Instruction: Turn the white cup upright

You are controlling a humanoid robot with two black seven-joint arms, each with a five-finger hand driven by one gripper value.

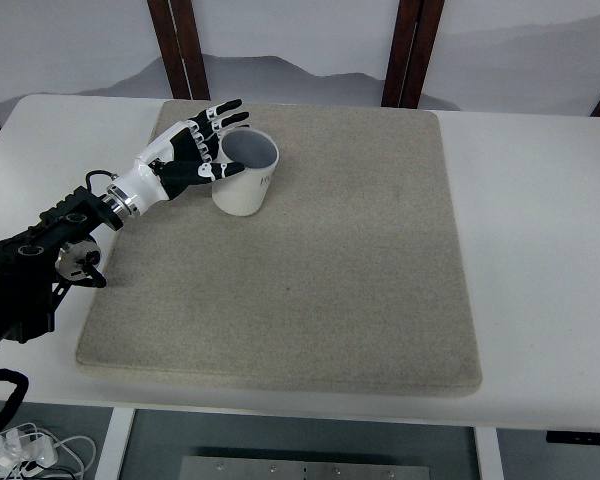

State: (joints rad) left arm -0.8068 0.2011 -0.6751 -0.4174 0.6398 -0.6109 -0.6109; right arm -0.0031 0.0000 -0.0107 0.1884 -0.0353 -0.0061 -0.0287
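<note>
Top view: cup (246, 173) tilted, mouth up, at far-left of mat (310, 300), axis leaning right. Left hand (195, 150) touching its left side, fingers spread, not clasped round it. No right hand in sight.

Bare mat (360, 260) right of cup (245, 175)

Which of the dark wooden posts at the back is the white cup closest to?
The left pair of posts. The white cup leans to the right on the mat just below them, beside the left hand; the other pair is further right.
</note>
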